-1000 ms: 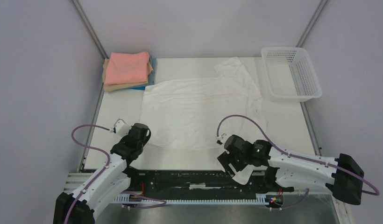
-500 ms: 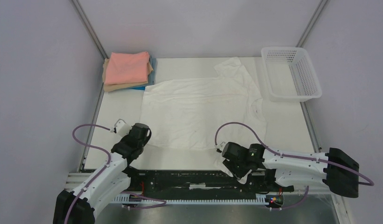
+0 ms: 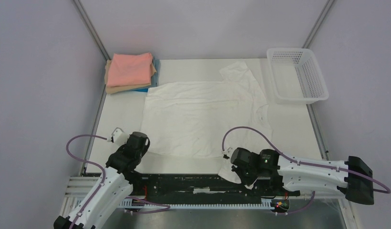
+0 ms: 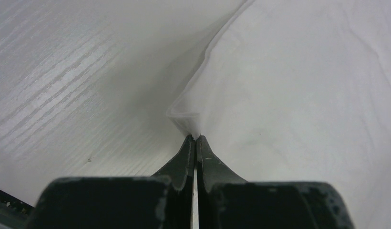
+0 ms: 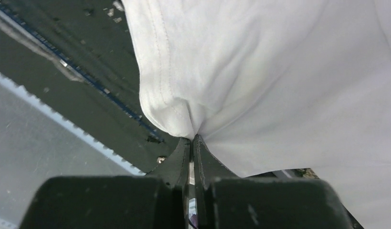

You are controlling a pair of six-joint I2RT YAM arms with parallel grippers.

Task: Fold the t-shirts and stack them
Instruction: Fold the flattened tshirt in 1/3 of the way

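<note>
A plain white t-shirt point(image 3: 203, 114) lies spread flat on the table, one sleeve toward the far right. My left gripper point(image 4: 195, 137) is shut on the white t-shirt's point(image 4: 303, 86) near left corner; seen from above, that gripper point(image 3: 140, 148) sits at the cloth's edge. My right gripper point(image 5: 192, 137) is shut on a bunched hem of the white t-shirt point(image 5: 260, 71) hanging over the table's near edge, and in the top view it point(image 3: 235, 171) is at the near right corner. A folded stack, salmon-pink t-shirt point(image 3: 130, 68) over tan and blue ones, rests at the far left.
A white mesh basket point(image 3: 296, 75) stands at the far right corner. A black rail with a toothed strip point(image 3: 198, 183) runs along the near edge below the table. Metal frame posts rise at both far corners.
My right gripper has closed on the shirt's hem at the near right corner. My left arm has pulled back toward the near edge, dragging its corner of the cloth with it.
</note>
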